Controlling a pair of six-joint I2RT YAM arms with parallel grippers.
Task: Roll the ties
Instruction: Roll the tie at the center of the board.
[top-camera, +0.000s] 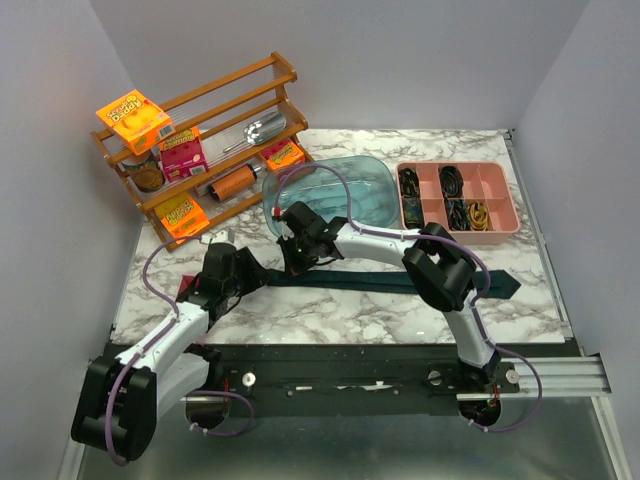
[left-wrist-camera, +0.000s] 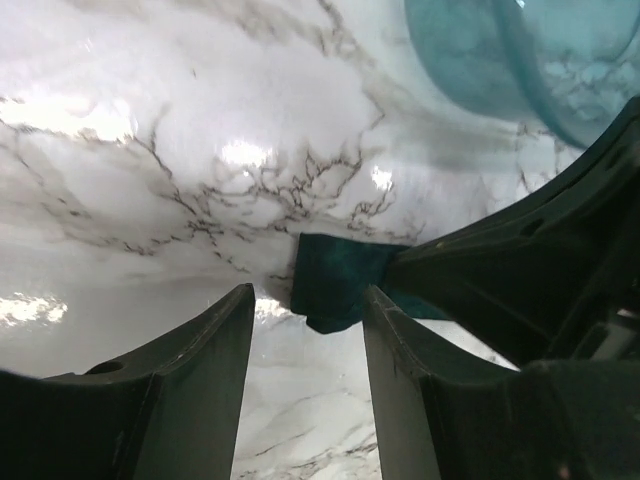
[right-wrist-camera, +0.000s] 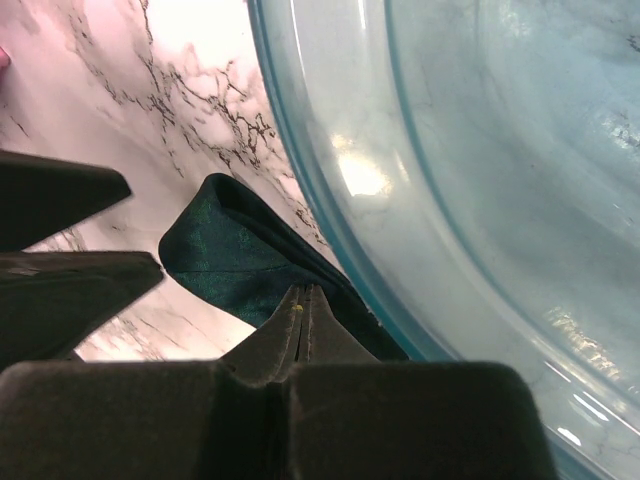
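Observation:
The dark teal tie (top-camera: 370, 283) lies stretched left to right across the marble table, its broad pointed end (top-camera: 505, 287) at the right. Its left end is folded over (right-wrist-camera: 230, 250) beside the blue tub. My right gripper (top-camera: 292, 262) is shut, and its tips (right-wrist-camera: 303, 290) rest on the tie just behind that fold. My left gripper (left-wrist-camera: 308, 295) is open, with bare table between its fingers. The folded tie end (left-wrist-camera: 335, 285) lies just beyond its fingertips. In the top view the left gripper (top-camera: 250, 272) sits close to the left of the right one.
A translucent blue tub (top-camera: 335, 190) stands right behind the tie's left end. A wooden rack (top-camera: 200, 150) holding boxes and cans is at the back left. A pink divided tray (top-camera: 458, 195) with small items is at the back right.

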